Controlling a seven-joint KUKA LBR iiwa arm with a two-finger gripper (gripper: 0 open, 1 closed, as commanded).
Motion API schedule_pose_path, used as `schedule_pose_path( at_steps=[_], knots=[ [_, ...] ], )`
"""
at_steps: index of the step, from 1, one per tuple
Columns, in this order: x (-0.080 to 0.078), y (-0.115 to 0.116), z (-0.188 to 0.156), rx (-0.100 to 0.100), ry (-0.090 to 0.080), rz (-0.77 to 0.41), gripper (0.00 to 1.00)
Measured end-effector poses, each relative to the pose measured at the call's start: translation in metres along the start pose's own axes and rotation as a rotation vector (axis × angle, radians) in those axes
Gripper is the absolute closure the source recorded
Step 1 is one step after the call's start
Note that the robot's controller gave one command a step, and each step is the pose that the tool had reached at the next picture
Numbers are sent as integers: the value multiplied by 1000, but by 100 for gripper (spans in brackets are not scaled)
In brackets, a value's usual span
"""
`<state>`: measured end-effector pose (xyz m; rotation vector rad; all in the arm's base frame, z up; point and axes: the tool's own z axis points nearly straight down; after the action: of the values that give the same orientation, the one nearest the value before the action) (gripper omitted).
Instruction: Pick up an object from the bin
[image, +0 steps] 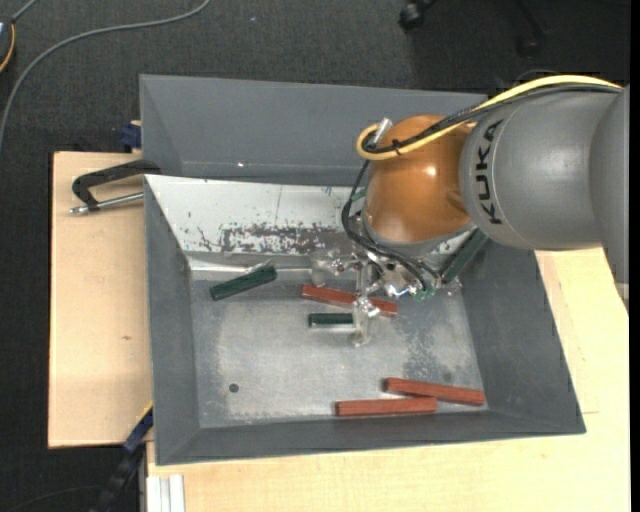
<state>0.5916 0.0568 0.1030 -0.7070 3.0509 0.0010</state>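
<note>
Under orange wrist cover (415, 185), poises gripper (362, 320) over red bar (322, 294) and small dark green bar (328, 321) mid-bin; cannot tell if open or gripping.

**One brand name, on the robot arm**

One word can be read: "KUKA" (484, 172), the maker's name. It is printed in black capital letters on the smooth grey casing of the arm (565, 170), at the upper right of the camera view. The word is turned on its side, so it runs up and down along the rounded left end of the casing and follows its curve. Just to its left is the orange cover (415, 185) at the arm's wrist. A yellow cable (520, 92) passes close above the top of the word. The part of the arm bearing the name hangs over the right side of the grey bin (300, 120).
</note>
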Motion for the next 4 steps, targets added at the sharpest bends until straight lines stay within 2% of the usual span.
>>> schedule_pose_path(
  at_steps=[1,2,3,4],
  knots=[
    [3,-16,2,-1,3,114,0],
    [10,-13,32,-2,7,190,0],
    [9,-12,30,-1,4,190,0],
    [8,-12,29,-2,5,191,100]
  ],
)
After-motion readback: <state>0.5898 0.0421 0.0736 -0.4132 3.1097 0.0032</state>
